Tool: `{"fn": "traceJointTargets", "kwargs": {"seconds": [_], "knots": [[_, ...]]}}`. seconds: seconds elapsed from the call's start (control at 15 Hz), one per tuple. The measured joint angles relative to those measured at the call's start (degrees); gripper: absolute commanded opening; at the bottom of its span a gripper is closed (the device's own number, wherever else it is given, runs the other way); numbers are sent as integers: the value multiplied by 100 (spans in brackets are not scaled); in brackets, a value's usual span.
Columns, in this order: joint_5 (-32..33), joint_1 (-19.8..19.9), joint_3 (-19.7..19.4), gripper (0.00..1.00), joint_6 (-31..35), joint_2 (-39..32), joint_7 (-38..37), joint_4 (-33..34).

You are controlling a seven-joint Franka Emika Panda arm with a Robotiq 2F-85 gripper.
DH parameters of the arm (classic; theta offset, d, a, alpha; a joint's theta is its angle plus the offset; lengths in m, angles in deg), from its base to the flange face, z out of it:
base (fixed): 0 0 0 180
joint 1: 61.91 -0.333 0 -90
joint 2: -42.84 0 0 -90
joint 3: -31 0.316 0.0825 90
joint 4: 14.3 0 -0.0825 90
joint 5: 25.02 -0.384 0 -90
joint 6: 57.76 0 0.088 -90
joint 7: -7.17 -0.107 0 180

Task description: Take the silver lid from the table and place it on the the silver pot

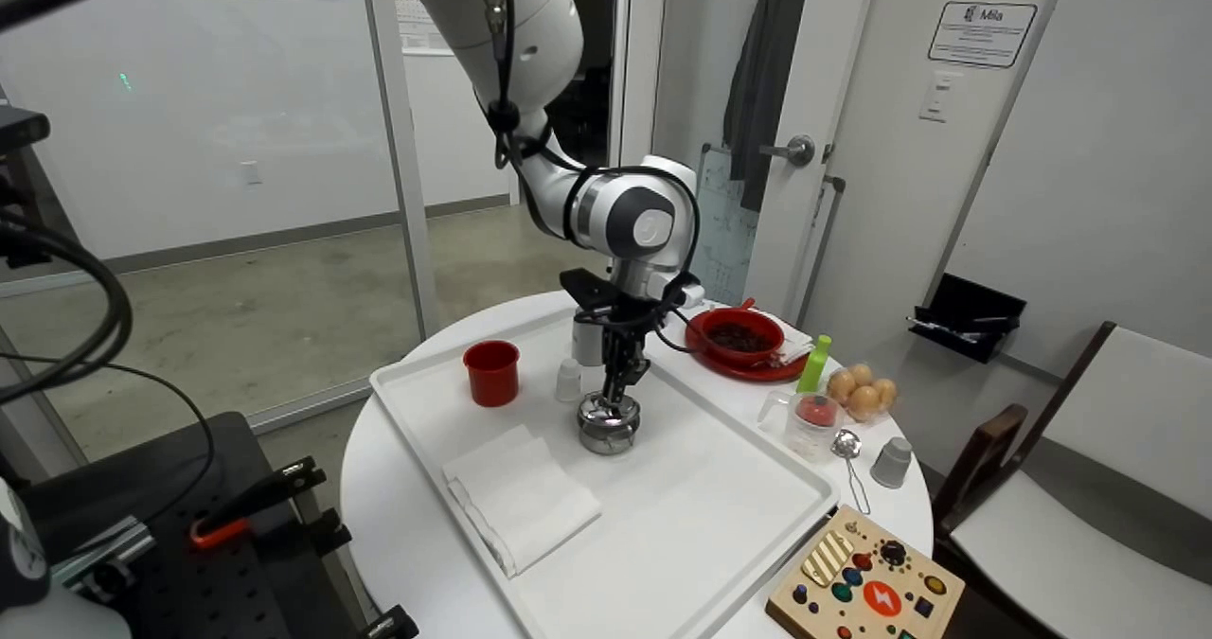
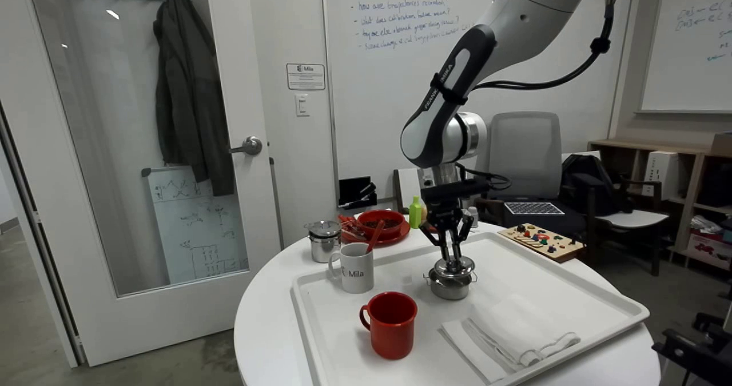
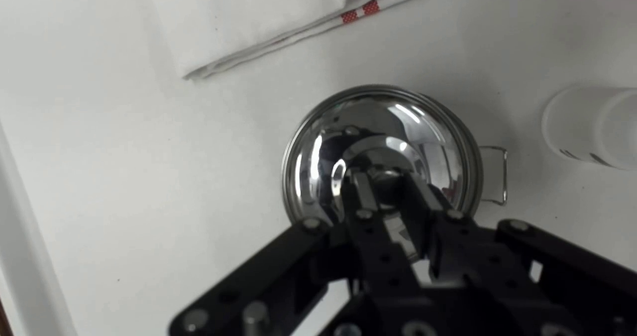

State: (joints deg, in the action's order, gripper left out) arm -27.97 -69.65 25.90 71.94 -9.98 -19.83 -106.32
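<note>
The silver lid (image 1: 595, 415) is a shiny round disc, directly over the silver pot (image 1: 607, 440) on the white tray. In an exterior view the lid (image 2: 465, 267) covers most of the opening of the pot (image 2: 450, 289), whose wire handles show. I cannot tell whether it is fully seated. In the wrist view the lid (image 3: 371, 114) hides the pot's hollow; a wire handle of the pot (image 3: 504, 176) sticks out at the right. My gripper (image 3: 384, 179) points down, its fingers closed on the lid's knob. It shows in both exterior views (image 1: 614, 396) (image 2: 452, 255).
The white tray (image 1: 701, 535) also holds a red mug (image 2: 393, 326), a white mug (image 2: 357, 269), a small pale cup (image 1: 568, 381) and a folded white cloth (image 1: 525, 497). Beyond its edge stand a lidded silver vessel (image 2: 324, 242), a red bowl (image 1: 743, 334) and a wooden board (image 1: 866, 577).
</note>
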Motion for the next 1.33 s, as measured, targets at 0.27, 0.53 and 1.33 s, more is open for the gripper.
{"fn": "traceJointTargets", "kwargs": {"seconds": [0.27,0.53,1.33], "knots": [[-23,5,59,12,139,0,0,-11],[-35,24,63,11,224,-18,0,-10],[-117,66,64,10,514,-214,0,-2]]}}
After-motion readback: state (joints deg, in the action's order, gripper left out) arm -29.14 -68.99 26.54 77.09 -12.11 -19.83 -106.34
